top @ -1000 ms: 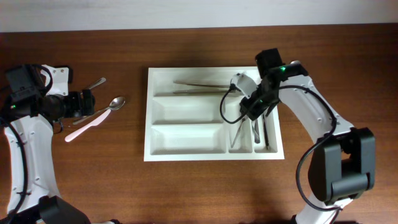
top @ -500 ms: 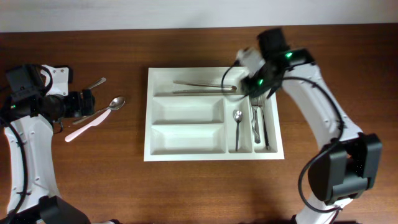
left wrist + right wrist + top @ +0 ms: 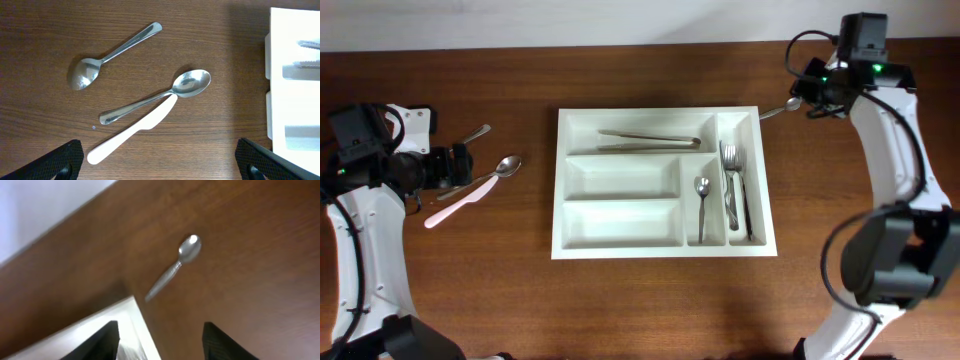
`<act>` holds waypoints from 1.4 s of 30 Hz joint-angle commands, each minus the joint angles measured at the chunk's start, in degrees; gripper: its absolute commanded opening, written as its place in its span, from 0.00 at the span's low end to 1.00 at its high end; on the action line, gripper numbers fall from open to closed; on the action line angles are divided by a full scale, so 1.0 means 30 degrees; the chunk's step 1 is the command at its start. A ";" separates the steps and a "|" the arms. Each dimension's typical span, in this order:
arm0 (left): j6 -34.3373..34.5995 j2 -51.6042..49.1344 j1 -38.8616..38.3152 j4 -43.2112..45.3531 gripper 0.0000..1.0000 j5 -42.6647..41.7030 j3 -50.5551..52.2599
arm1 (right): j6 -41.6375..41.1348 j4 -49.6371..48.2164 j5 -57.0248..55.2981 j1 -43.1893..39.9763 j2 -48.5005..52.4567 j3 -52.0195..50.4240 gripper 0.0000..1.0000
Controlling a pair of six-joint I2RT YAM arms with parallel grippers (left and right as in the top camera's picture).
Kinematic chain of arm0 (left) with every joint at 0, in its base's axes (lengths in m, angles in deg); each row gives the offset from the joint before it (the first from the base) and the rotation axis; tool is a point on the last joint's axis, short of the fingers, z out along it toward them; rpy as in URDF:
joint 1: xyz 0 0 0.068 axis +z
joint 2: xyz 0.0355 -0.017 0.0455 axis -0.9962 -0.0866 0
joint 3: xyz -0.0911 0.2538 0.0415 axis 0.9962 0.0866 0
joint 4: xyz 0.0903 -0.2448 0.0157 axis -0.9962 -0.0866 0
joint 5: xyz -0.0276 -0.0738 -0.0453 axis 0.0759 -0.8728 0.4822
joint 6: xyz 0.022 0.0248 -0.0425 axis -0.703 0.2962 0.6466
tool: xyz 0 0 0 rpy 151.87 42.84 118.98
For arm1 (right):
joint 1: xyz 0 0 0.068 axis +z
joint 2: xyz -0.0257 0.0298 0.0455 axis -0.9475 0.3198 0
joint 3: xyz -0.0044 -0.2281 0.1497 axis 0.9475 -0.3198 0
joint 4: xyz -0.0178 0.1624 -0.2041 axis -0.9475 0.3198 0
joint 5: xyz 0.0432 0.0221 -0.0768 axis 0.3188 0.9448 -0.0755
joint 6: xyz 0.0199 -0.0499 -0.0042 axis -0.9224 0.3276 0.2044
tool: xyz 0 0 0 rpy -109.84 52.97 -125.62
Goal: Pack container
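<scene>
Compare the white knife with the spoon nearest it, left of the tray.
The knife is white and matte; the spoon is shiny metal. The knife ends in a flat blade, the spoon in a rounded bowl. Both lie diagonally, nearly parallel, outside the tray.

container [image 3: 292,30]: cut by the left wrist view's right edge; only a blurred corner is shown in the right wrist view.
right gripper [image 3: 161,335]: fingertips [image 3: 107,339] are blurred and cut off below.
</scene>
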 commanded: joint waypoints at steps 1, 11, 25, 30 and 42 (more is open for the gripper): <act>-0.0233 -0.0138 0.0051 0.0022 0.99 -0.0211 -0.0364 | -0.1333 -0.1654 0.0692 0.0189 0.1464 0.0211 0.60; -0.0233 -0.0138 0.0051 0.0022 0.99 -0.0211 -0.0364 | -0.0554 -0.8670 0.1712 0.0168 0.5413 0.0211 0.71; -0.0233 -0.0138 0.0051 0.0022 0.99 -0.0211 -0.0364 | -0.0546 -0.9814 0.1617 -0.0270 0.7410 0.0211 0.71; -0.0233 -0.0138 0.0051 0.0022 0.99 -0.0211 -0.0364 | -0.0546 -0.7162 0.1610 -0.1071 0.7410 0.0211 0.66; -0.0233 -0.0138 0.0051 0.0022 0.99 -0.0211 -0.0364 | 0.0437 -0.1464 0.1632 -0.2951 0.7257 0.0219 0.66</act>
